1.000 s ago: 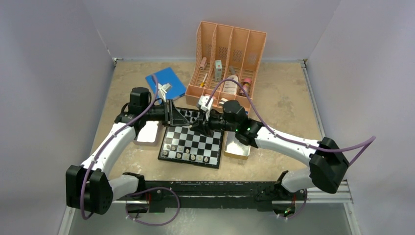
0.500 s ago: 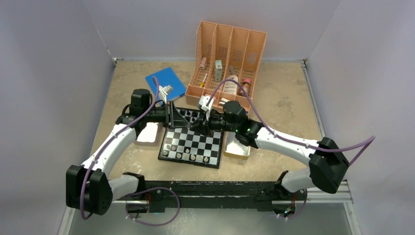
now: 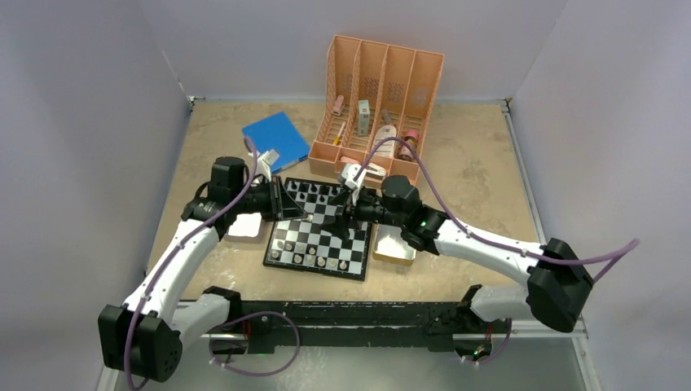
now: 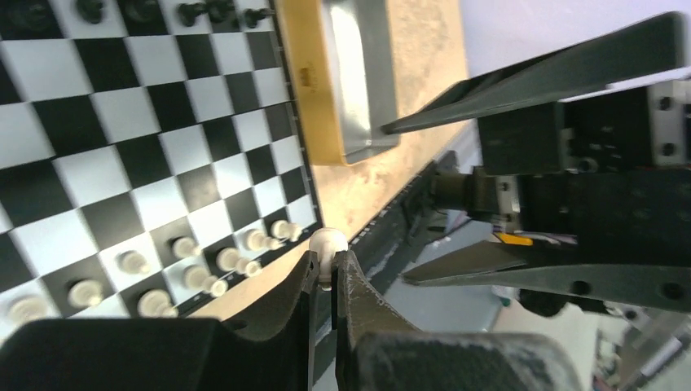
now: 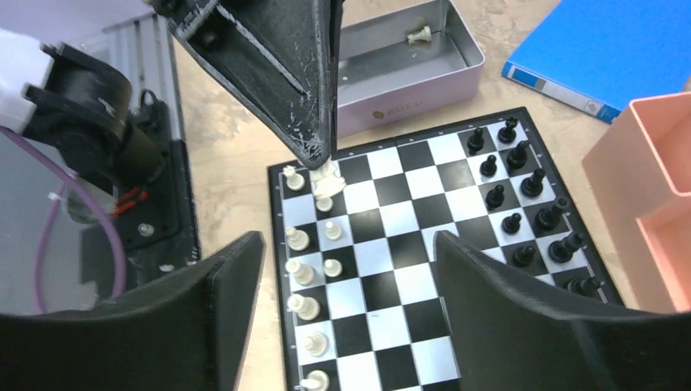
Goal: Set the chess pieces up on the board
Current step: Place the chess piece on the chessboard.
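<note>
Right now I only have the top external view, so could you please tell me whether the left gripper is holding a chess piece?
Observer: Yes. The left wrist view shows the left gripper pinching the held white piece, its round head poking past the fingertips.
Operator: Thank you. Is the right gripper carrying anything?
Observer: No. In its own camera the right gripper stands wide open and empty above the board.
Operator: Is anything lying in the tray beside the left arm?
Observer: Yes. One loose white piece lies inside the metal tray.
</note>
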Motion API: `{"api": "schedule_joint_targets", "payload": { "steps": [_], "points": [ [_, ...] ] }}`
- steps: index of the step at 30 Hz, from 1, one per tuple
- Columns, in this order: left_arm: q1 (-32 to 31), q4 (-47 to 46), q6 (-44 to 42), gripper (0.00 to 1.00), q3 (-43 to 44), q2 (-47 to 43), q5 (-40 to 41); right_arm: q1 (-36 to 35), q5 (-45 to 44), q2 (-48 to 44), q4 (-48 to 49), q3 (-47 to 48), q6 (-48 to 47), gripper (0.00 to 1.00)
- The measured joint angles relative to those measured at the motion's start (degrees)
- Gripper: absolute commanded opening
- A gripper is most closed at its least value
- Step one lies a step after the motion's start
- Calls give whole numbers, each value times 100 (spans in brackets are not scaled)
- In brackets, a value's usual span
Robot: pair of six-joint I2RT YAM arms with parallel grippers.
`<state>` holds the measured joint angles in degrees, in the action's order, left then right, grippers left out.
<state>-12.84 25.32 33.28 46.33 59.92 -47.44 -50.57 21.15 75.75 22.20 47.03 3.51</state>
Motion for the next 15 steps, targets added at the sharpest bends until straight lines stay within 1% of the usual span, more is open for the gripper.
{"api": "schedule_joint_targets", "payload": {
  "steps": [1,2,6,9,15],
  "points": [
    [-9,179,-55,0,4,-107,210,0,-63,-109,7,-74,26,96],
    [-28,339,-111,0,7,-201,426,0,-94,-229,15,-146,55,98],
    [-122,1051,-232,0,9,-518,1458,0,-216,-730,15,-369,103,99],
    [-208,1434,-232,0,9,-632,2015,0,-254,-1134,13,-511,105,99],
    [-802,1950,46,0,17,-549,3134,0,-413,-1792,-37,-748,144,99]
  ]
}}
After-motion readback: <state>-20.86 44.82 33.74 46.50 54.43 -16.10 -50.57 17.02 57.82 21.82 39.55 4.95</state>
